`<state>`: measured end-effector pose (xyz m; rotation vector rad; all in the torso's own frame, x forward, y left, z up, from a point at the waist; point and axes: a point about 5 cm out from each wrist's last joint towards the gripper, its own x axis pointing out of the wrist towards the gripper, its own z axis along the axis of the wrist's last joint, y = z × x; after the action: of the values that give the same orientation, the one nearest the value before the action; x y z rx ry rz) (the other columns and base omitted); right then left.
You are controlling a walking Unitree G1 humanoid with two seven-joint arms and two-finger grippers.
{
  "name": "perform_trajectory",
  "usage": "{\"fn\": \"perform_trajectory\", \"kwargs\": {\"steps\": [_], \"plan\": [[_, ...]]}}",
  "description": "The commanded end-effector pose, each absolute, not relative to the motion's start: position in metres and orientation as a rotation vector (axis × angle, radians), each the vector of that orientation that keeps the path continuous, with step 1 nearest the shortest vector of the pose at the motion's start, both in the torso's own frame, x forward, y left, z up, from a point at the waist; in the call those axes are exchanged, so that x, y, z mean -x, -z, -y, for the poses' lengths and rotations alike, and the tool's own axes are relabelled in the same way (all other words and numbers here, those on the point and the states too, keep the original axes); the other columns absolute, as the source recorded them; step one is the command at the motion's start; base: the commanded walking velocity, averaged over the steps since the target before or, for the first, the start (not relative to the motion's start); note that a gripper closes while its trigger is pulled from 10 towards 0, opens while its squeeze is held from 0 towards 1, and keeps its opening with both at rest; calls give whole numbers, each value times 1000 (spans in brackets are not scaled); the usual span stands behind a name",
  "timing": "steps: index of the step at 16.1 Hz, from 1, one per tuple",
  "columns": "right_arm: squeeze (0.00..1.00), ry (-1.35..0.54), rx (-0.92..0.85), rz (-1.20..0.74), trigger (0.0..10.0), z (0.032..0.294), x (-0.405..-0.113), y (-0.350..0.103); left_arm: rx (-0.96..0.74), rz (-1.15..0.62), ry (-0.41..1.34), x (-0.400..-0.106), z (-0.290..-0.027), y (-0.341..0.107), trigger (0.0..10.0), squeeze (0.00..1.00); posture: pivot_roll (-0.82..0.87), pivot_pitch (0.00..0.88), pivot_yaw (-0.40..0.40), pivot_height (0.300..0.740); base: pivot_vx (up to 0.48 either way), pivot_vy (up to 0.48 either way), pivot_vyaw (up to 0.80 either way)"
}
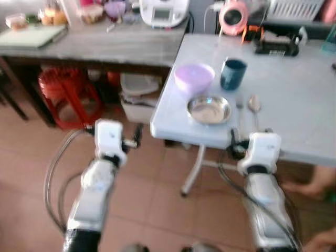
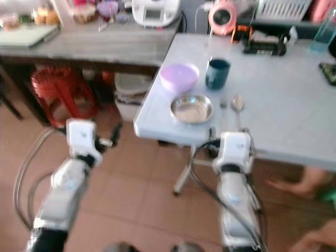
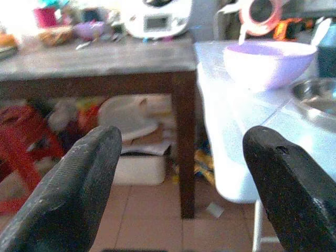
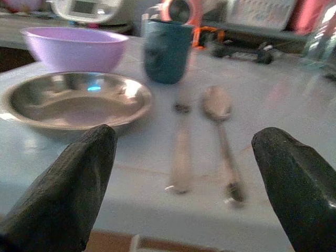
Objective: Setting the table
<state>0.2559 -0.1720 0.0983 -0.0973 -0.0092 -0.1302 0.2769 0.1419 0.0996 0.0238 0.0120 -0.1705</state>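
Right gripper [image 4: 181, 173], fingers spread and empty, hangs at the white table [image 1: 294, 100] edge. Just beyond lie the fork [image 4: 181, 142] and spoon [image 4: 223, 131], handles pointing near, bowls at twelve o'clock. At ten o'clock the steel plate [image 1: 209, 109], then lilac bowl [image 1: 194, 76] and teal cup [image 1: 233, 74]. Left gripper [image 3: 178, 173], released, faces the wooden bench [image 3: 94, 60].

No lettering, label, brand or number can be read anywhere in these blurred views. The white appliance [image 1: 163, 11] on the wooden counter [image 1: 105, 44] carries a small display panel, but its contents are too smeared to make out. The black device [image 2: 264, 43] at the back of the table [image 1: 294, 100] shows no legible marking either.
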Motion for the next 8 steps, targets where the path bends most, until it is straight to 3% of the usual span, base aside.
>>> {"fn": "perform_trajectory", "kwargs": {"steps": [1,8], "plan": [[0,95,64,31,10000,169,-255,-102,-8,-46,147,-276,-147,-97,10000,0,-22,0,72,740,0,0,0],[0,63,3,98,10000,164,-253,-115,58,-54,222,-276,-140,-99,10000,0,-21,0,67,740,0,0,0]]}}
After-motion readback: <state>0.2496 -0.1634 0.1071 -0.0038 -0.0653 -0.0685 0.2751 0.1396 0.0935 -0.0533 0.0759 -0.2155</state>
